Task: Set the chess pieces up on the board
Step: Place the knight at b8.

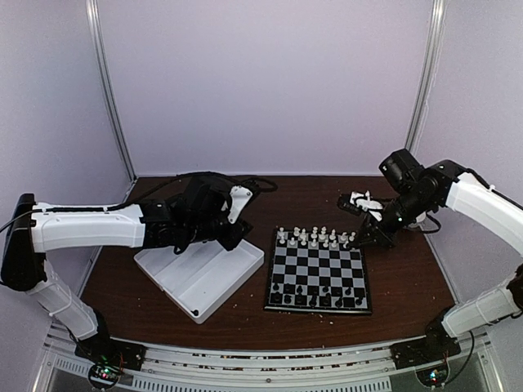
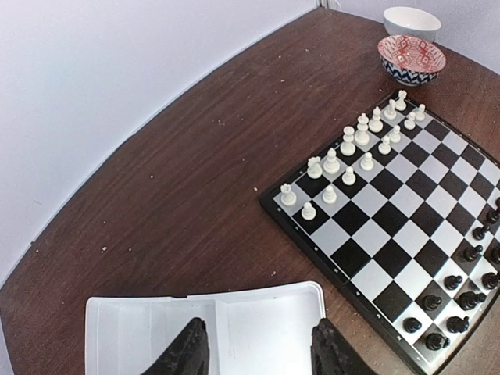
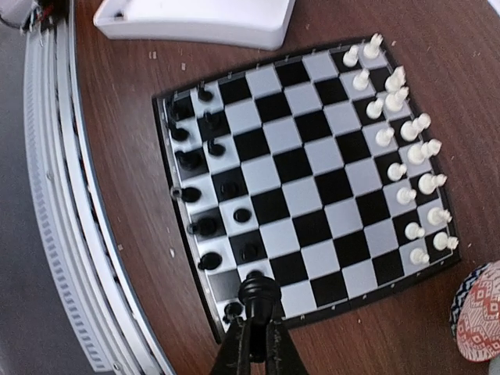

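Right gripper (image 3: pixel 256 316) clamped on black piece (image 3: pixel 256 291), upright at fingertips, seemingly clear of surface, over board (image 3: pixel 312 226) edge nearest gripper. Just left of tip we see bare silvery square (image 3: pixel 225 283) amid chess pieces (image 3: pixel 205 226); we judge that target. Advice: descend straight, piece vertical, centre on square, mind neighbours close either side, part fingers only once base sits flat. Ahead of gripper mid-board bare. Off right, white pieces (image 3: pixel 406 148) in two rows. Farthest: left gripper (image 2: pixel 258 355) fingers apart, empty, over white tray (image 2: pixel 117 328), well apart from board work.
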Tool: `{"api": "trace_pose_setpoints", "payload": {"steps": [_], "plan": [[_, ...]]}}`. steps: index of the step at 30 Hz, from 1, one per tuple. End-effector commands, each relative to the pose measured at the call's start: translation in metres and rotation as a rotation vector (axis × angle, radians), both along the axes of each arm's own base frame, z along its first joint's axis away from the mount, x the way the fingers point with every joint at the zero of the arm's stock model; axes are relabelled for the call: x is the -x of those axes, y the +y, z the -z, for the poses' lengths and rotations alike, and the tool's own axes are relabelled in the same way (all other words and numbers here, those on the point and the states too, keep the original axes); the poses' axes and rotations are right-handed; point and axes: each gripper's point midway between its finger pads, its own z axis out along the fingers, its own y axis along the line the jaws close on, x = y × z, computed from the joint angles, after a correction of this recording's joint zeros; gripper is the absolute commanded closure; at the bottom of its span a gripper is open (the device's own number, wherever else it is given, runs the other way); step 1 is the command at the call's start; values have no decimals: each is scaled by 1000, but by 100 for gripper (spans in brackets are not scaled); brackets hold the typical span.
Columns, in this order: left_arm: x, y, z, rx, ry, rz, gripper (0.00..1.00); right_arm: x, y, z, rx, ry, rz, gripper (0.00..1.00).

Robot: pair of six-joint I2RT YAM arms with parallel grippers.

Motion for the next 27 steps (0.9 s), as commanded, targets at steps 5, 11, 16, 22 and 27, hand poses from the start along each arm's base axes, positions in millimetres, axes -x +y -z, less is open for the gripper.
{"api": "trace_pose_setpoints", "payload": {"steps": [5, 11, 16, 22, 27], "plan": [[-6, -14, -6, 70, -11, 22, 54, 44, -37, 67, 352, -102, -185, 98], [-5, -15, -6, 74, 8, 20, 54, 57, -21, 87, 368, -107, -248, 98], [-3, -15, -7, 78, 10, 27, 54, 59, -13, 99, 370, -118, -267, 98], [-3, -11, -5, 65, 13, 17, 54, 67, -8, 111, 393, -89, -311, 98], [-2, -11, -1, 59, 20, 19, 54, 70, -7, 124, 422, -80, -332, 97]]}}
